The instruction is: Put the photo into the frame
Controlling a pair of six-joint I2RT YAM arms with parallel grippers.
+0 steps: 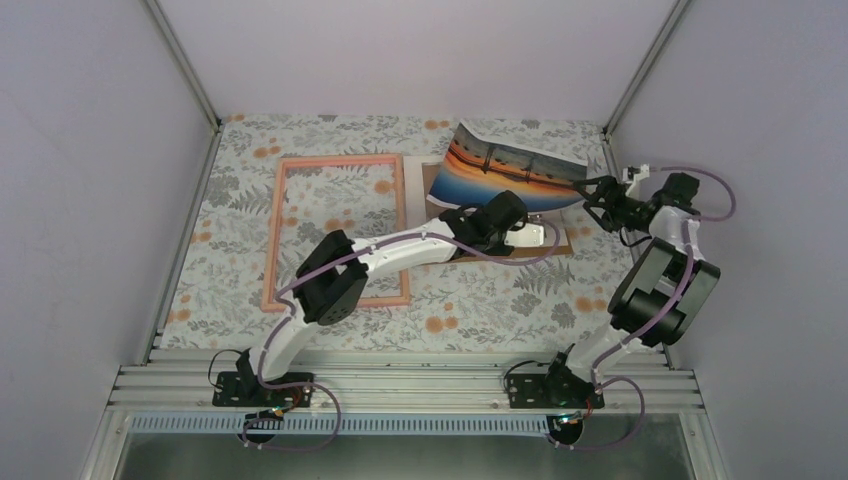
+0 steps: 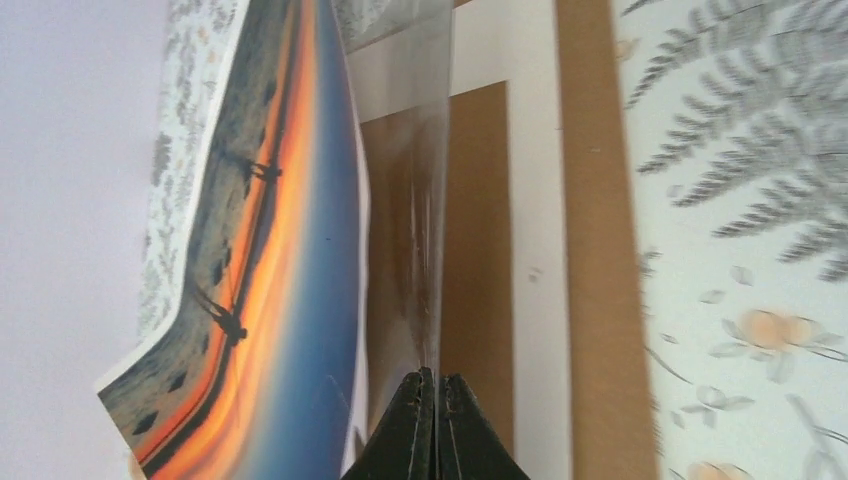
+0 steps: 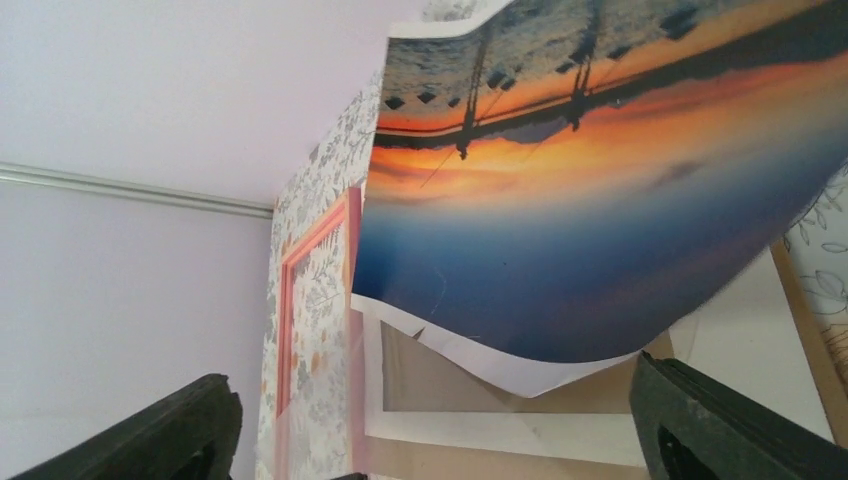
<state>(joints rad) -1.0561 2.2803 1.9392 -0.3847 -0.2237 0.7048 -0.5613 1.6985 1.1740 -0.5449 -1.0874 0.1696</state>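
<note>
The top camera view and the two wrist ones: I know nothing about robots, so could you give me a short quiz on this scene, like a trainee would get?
1. True or false: the right gripper has its jaws shut tight.
2. Where is the thin pink rectangular picture frame? A) lying flat on the floral table; B) leaning on the back wall; C) held up by an arm.
3. In a few words: is the flexible sunset photo print in that frame yet?
Key: 1 false, its jaws stand wide open. 2 A. 3 No: it is raised and curled above the brown backing board, apart from the frame.
</note>
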